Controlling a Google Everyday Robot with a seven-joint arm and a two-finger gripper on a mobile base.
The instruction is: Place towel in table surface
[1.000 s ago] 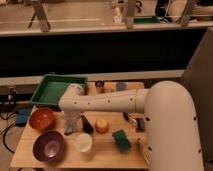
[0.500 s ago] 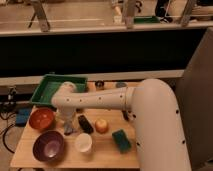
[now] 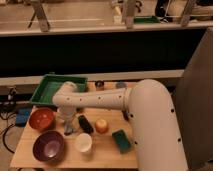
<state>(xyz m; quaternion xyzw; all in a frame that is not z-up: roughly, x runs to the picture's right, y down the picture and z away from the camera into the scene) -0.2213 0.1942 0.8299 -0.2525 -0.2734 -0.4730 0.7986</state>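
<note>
White and fat, the robot arm (image 3: 100,100) bends down over the tan wooden table surface (image 3: 107,152). The gripper (image 3: 69,131) at its end points down, very low over the wood. A pale grey-blue lump that looks like the towel (image 3: 69,123) sits right at the gripper. I cannot tell if the gripper holds it, or how wide the gripper is open. Just beside the gripper, on the picture's right, lies a black bar (image 3: 85,123). Past that are a small orange ball (image 3: 102,125) and a teal sponge (image 3: 121,140). On the gripper's other side is a red-brown bowl (image 3: 41,119). Nearer the front edge than the gripper are a purple bowl (image 3: 48,145) and a white cup (image 3: 83,143). Behind the gripper is a green tray (image 3: 47,89).
</note>
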